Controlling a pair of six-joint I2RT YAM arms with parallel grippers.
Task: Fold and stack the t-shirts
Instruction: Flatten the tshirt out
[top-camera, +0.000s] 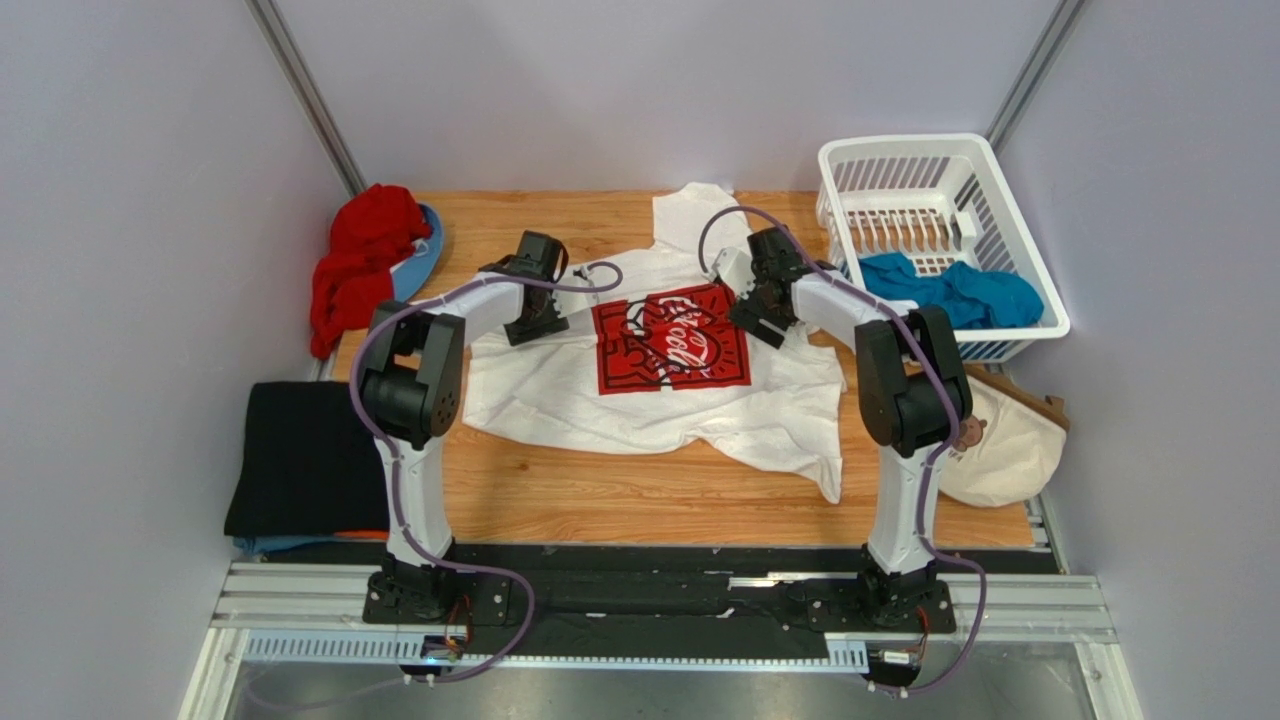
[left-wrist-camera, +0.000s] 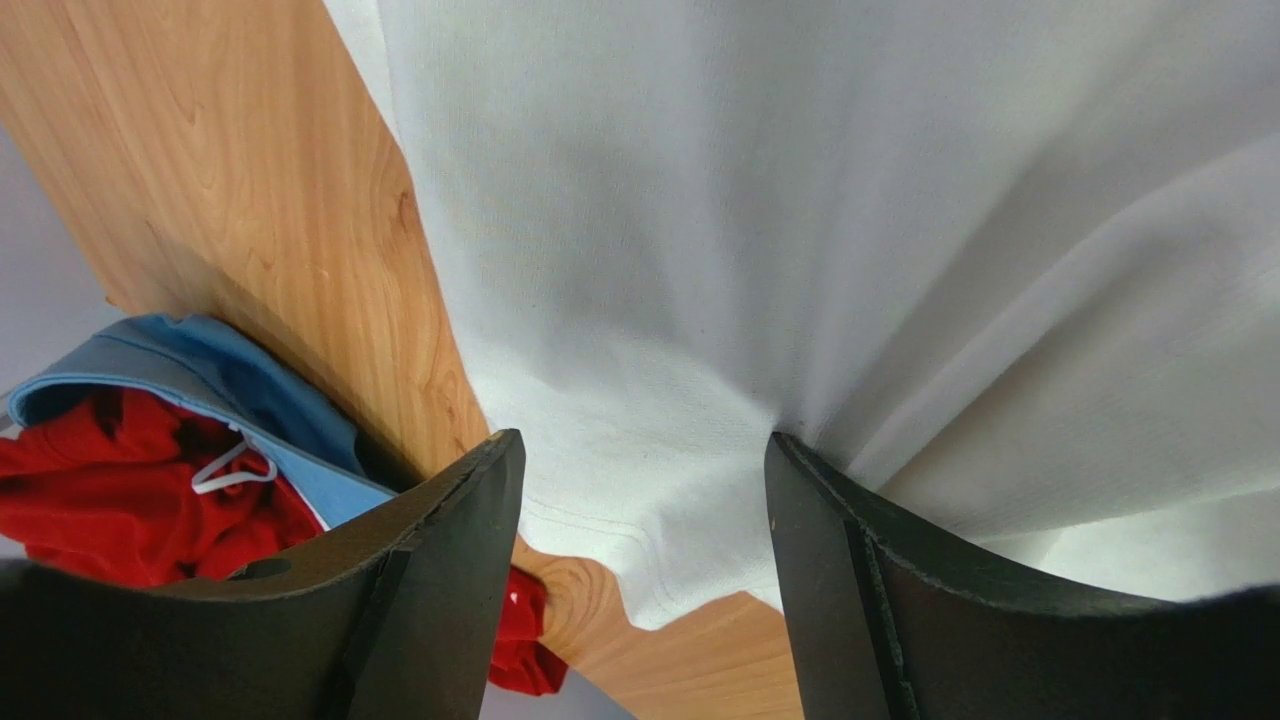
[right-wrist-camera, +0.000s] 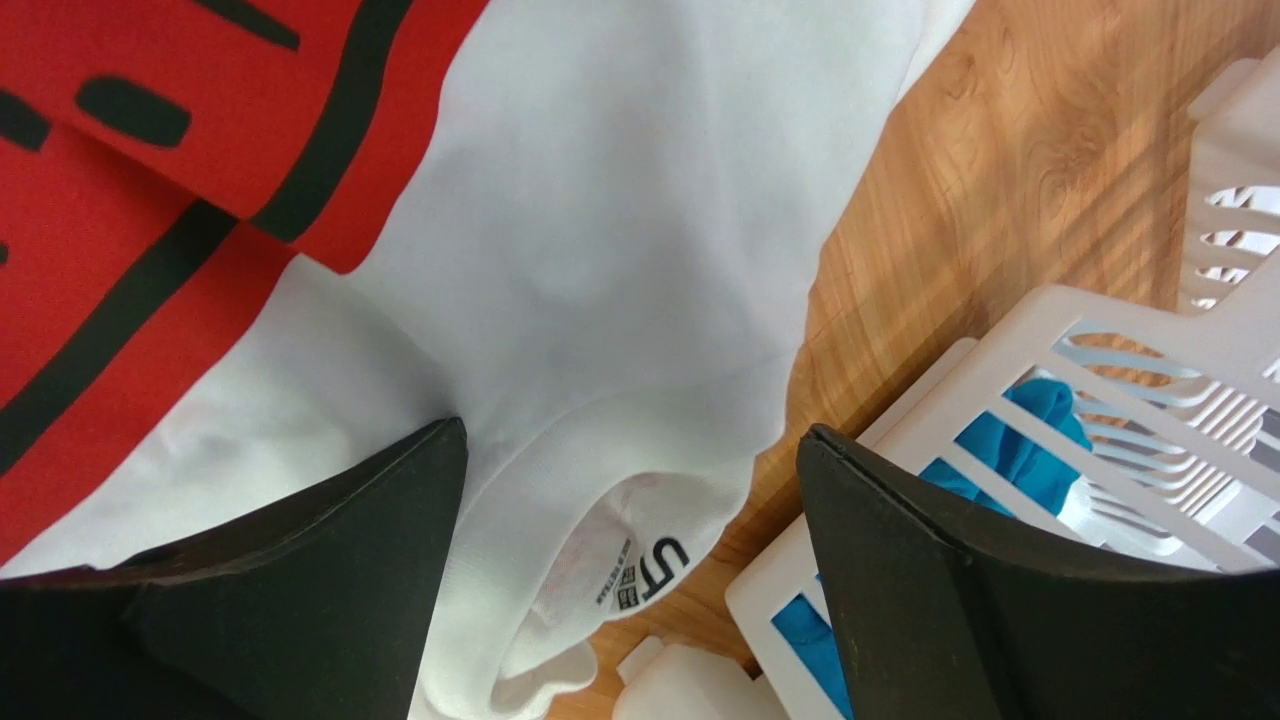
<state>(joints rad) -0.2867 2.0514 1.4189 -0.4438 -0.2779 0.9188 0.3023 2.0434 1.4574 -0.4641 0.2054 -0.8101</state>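
A white t-shirt (top-camera: 661, 398) with a red square Coca-Cola print (top-camera: 669, 342) lies spread and wrinkled on the wooden table. My left gripper (top-camera: 537, 318) is open just above its left part; the left wrist view shows white cloth and a hem (left-wrist-camera: 646, 525) between the fingers (left-wrist-camera: 451, 555). My right gripper (top-camera: 760, 315) is open over the collar and its label (right-wrist-camera: 646, 570), to the right of the print (right-wrist-camera: 135, 180). A folded black t-shirt (top-camera: 308, 458) lies at the left. A teal t-shirt (top-camera: 954, 293) lies in the basket.
A white plastic basket (top-camera: 917, 165) stands at the back right and shows in the right wrist view (right-wrist-camera: 1142, 360). A red garment (top-camera: 365, 263) on a blue cloth lies at the back left. A cream bag (top-camera: 1022, 443) hangs off the table's right edge.
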